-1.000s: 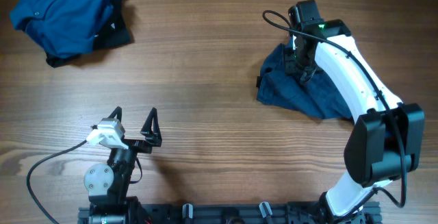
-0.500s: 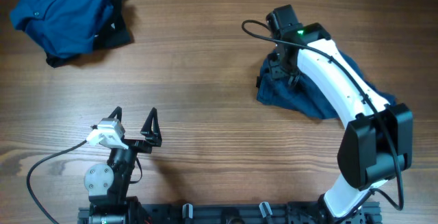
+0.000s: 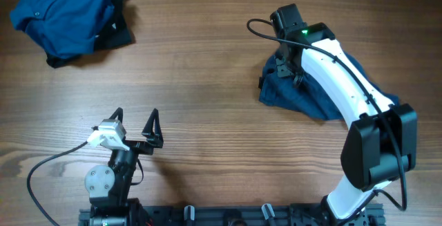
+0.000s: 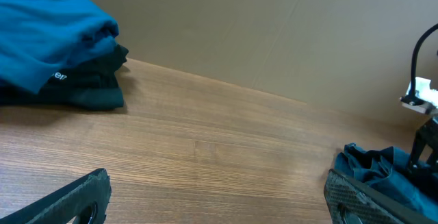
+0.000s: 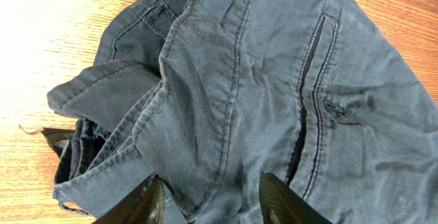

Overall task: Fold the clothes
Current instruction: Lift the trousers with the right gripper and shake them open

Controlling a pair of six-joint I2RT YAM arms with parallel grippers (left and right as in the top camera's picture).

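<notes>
Right arm is reaching into the crumpled shorts; folding is only beginning.
The wooden table (image 3: 207, 81) is carrying the navy shorts (image 3: 283, 96) bunched at its right side, and the blue shirt (image 3: 59, 12) is lying heaped at the far left corner, well apart. The right gripper (image 5: 209, 200) is straddling a raised seam ridge, jaws partly apart; whether they are pinching is unclear. The left gripper (image 3: 135, 115) is idling spread wide near its base. Next, I judge, the shorts need spreading flat.
</notes>
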